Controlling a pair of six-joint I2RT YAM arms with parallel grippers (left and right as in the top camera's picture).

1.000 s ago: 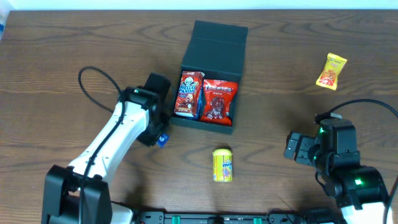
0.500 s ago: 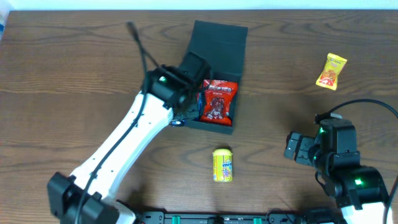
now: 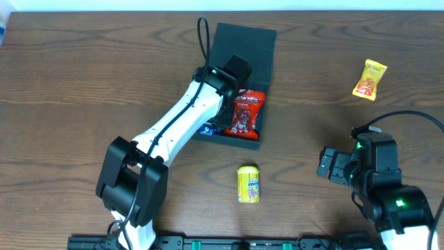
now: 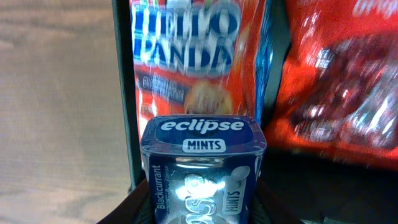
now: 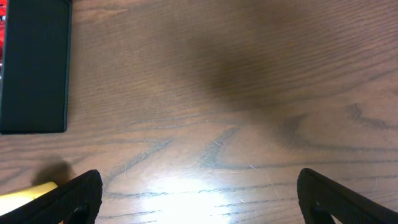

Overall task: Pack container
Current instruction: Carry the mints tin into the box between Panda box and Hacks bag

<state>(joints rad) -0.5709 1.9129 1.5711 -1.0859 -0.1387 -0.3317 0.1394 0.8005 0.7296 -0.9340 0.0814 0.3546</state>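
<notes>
We take this for a robotics lab bench, not a home or a shop. Two machine arms, the white-and-black left arm (image 3: 173,130) and the right arm (image 3: 378,173) with its green indicator light (image 3: 400,203), rise from a dark mounting rail (image 3: 243,243) along the near edge of a wood-grain table (image 3: 83,76) — with packaged snacks such as a mints box (image 4: 202,168) and a yellow packet (image 3: 368,78) about.

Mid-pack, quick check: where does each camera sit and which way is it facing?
Overhead: above the table, looking straight down; left arm over the container, right arm at lower right.
Left wrist: on the left arm, looking past its fingers at the Eclipse mints tin they grip, Hello Panda pack beyond.
Right wrist: low, facing bare table between the open right end effector's tips.
Shared: the container's dark wall shows in all three.
</notes>
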